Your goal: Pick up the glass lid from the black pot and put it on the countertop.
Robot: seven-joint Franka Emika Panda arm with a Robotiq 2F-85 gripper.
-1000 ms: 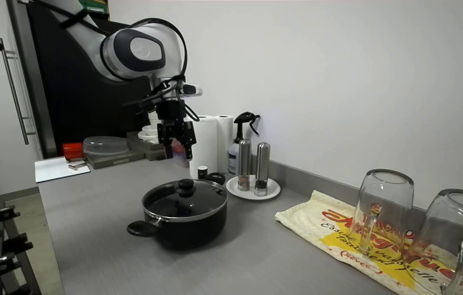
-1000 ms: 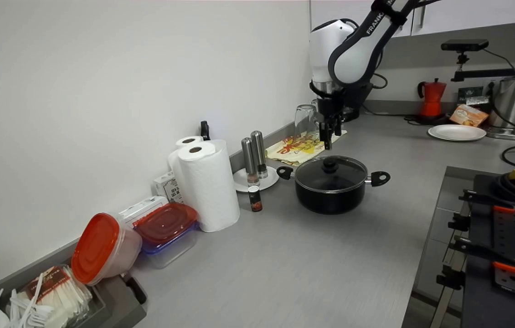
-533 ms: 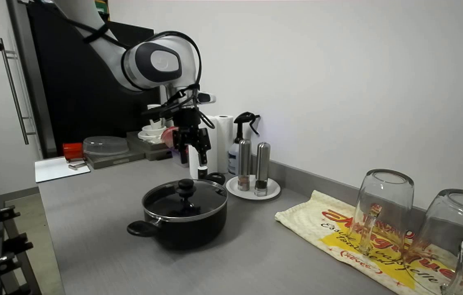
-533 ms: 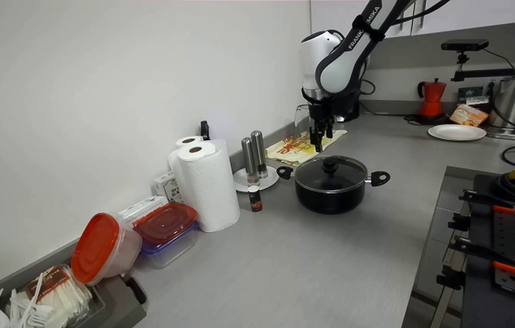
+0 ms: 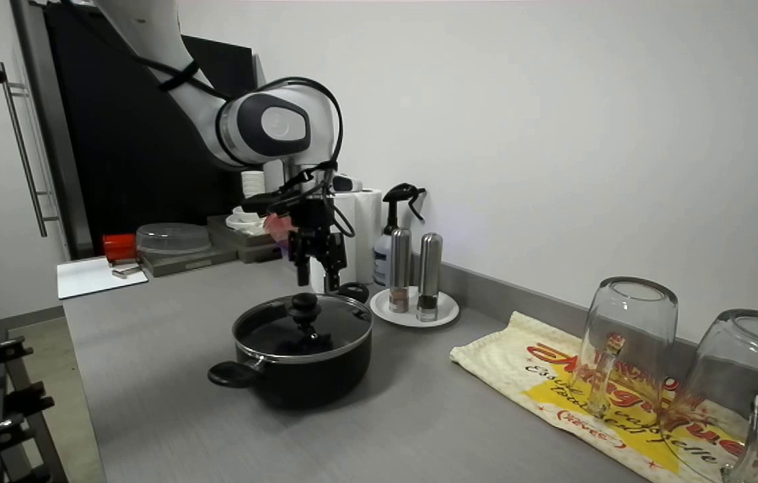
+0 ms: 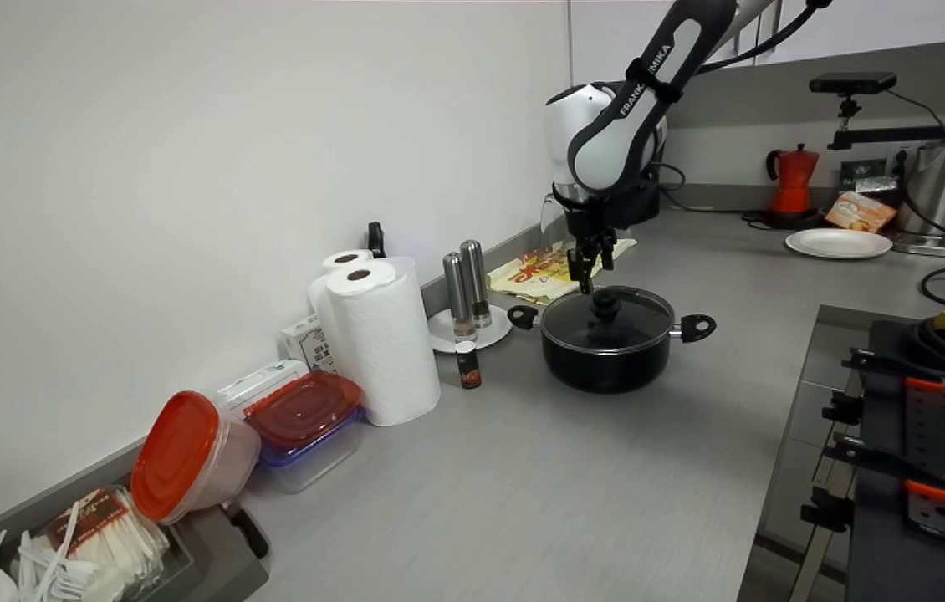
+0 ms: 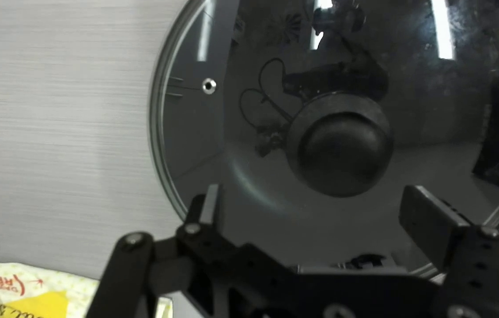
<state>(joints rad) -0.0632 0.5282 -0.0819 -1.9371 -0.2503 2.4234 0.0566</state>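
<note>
The black pot (image 5: 315,386) stands on the grey countertop (image 5: 171,409), also seen in an exterior view (image 6: 606,368). The glass lid (image 6: 641,322) with a steel rim sits on the pot. Its round black knob (image 5: 304,308) stands up at the centre. My gripper (image 5: 317,282) points down above the lid, open and empty; it also shows in an exterior view (image 6: 596,278). In the wrist view the fingers (image 7: 430,221) are wide apart over the lid (image 7: 249,229). The knob (image 7: 342,154) shows beyond the fingertips, between their two sides, and is not touched.
A plate with two steel grinders (image 5: 430,275), a small spice jar (image 6: 468,364) and paper towel rolls (image 6: 389,343) stand near the pot by the wall. Glass mugs (image 5: 627,349) stand on a yellow-printed cloth (image 5: 520,362). Plastic containers (image 6: 305,418) lie along the wall.
My gripper has come down towards the lid and shifted sideways, rightward in one exterior view and slightly leftward in the other. The pot and lid have not moved.
</note>
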